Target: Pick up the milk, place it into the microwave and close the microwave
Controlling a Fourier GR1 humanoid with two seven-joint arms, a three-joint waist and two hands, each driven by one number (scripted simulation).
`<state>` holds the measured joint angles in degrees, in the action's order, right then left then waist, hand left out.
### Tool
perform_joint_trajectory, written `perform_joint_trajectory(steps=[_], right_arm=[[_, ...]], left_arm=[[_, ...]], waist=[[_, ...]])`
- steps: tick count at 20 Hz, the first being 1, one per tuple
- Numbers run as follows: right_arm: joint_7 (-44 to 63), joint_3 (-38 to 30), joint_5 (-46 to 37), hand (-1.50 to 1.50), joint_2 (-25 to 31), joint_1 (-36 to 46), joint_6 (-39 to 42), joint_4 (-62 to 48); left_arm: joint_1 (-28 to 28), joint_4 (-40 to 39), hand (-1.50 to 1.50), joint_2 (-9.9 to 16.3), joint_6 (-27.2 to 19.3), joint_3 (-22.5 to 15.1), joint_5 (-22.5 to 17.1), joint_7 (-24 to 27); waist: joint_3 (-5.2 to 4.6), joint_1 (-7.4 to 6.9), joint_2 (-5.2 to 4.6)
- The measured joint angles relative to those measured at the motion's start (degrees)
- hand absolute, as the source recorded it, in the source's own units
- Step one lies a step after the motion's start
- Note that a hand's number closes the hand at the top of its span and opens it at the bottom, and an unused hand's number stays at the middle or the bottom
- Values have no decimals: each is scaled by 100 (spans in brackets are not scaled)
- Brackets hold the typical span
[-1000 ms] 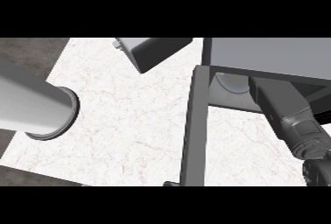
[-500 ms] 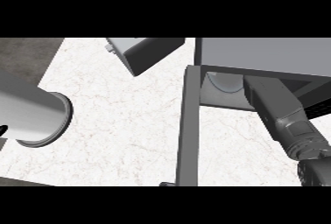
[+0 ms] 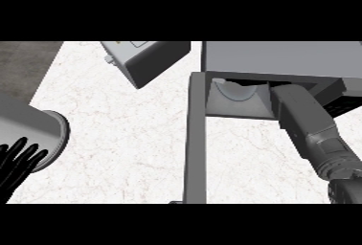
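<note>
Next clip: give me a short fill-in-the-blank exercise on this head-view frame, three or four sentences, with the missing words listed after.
1. The microwave's door stands ____.
2. The right forearm reaches into the ____.
3. The black fingers of the left hand show at the view's lower ____ edge.
4. The countertop under the arms has a white ____ pattern.

Missing words: open; microwave; left; marble
</note>
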<state>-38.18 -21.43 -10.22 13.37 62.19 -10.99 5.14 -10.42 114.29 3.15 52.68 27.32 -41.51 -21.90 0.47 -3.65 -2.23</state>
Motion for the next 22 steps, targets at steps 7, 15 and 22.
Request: perform_joint_trajectory(steps=[7,15,22], right_arm=[[-559,-228,369,-150,-413,-571,1070,204],[-985,-116,538,-150,-927,-1543,1747,627],[-1186,277,373,-150,-1202,-2672,1605,1095]], left_arm=[[-260,-141,-150,-106,454,-505,314,-1],[62,-523,-150,-283,686,-775,1511,610],[334,-777,150,-308,349,-1363,2441,1144]], waist=[[-36,235,164],[-56,486,275],[-67,651,327]])
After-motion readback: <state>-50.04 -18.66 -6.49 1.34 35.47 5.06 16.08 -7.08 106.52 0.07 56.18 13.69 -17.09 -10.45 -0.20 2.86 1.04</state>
